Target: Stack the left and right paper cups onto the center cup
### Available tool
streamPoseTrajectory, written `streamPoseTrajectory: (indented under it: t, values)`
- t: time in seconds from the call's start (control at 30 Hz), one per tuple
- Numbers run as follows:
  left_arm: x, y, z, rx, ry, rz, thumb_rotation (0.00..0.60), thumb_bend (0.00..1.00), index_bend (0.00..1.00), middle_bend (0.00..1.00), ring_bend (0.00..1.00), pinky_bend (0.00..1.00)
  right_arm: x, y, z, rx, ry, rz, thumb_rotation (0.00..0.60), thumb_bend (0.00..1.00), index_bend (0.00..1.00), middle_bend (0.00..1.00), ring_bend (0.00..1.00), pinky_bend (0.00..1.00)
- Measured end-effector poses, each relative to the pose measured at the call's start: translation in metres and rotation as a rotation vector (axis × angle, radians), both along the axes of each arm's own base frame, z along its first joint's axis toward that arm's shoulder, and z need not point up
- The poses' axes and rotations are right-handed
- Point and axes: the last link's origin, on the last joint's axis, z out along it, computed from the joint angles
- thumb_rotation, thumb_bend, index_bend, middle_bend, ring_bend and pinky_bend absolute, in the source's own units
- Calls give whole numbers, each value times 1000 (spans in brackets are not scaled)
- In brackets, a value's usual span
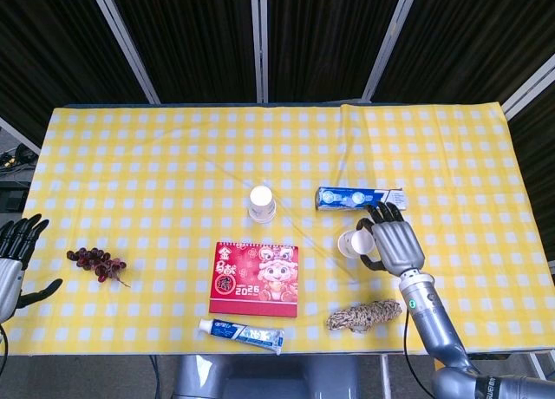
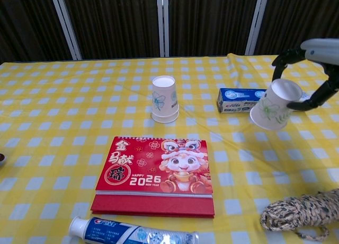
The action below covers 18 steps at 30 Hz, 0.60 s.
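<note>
The center cup (image 1: 262,202) (image 2: 163,99) stands upside down in the middle of the table. Its base shows a doubled rim, like two nested cups. My right hand (image 1: 395,238) (image 2: 317,46) grips a white paper cup with a green flower print (image 1: 351,243) (image 2: 274,104). That cup hangs tilted above the cloth in front of the toothpaste box, to the right of the center cup. My left hand (image 1: 13,260) hovers open at the table's far left edge, holding nothing.
A red 2026 calendar (image 2: 156,172) lies in front of the center cup. A blue toothpaste box (image 1: 360,198) sits behind the held cup. A toothpaste tube (image 2: 132,234), a coil of rope (image 2: 302,209) and grapes (image 1: 95,262) lie near the front edge.
</note>
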Motion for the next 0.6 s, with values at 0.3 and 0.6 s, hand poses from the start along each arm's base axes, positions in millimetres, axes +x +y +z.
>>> streamPoseTrajectory:
  t: [0.3,0.6]
  values:
    - [-7,7,-3,-3,30,33,600,176,19,0,0,0,52,-32,11,-63,-143,104,600,218,456,130,0,77]
    - [-11,13,-3,-4,20,47,600,176,19,0,0,0,72,-54,-21,-34,-224,102,600,217,456,134,0,77]
